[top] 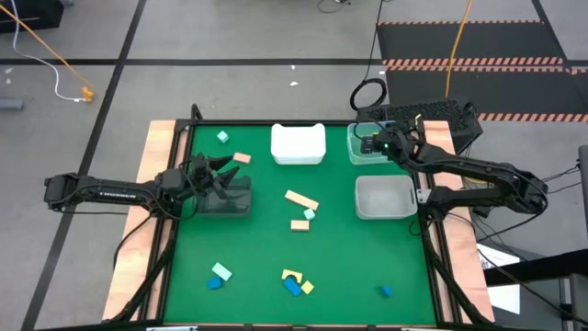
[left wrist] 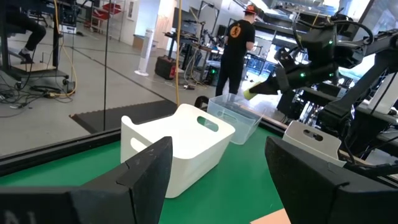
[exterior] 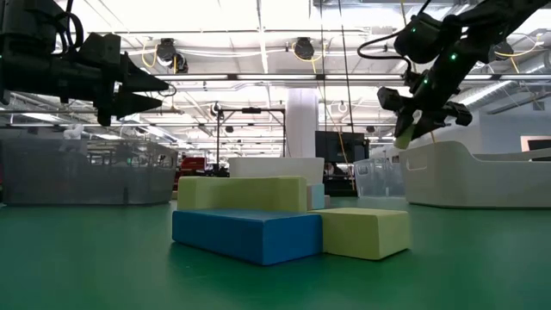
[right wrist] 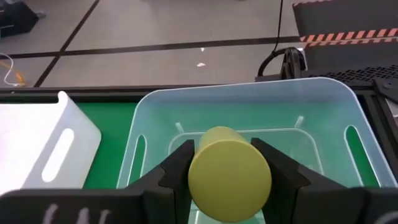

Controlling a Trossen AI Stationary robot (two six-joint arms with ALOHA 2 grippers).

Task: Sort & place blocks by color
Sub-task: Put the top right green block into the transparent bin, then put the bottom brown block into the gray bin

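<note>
Above the clear bin point(right wrist: 249, 118), the right gripper point(right wrist: 229, 171) clamps a yellow cylinder point(right wrist: 229, 173); best released centred, low over the bin. Left gripper point(left wrist: 214, 180) waits, fingers apart, over the surface point(top: 340, 248).

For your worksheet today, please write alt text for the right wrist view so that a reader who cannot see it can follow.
The right gripper holds a yellow cylinder block between its two dark fingers, directly above an empty clear bin. Part of a white bin stands beside it on the green table, with grey floor beyond.
</note>
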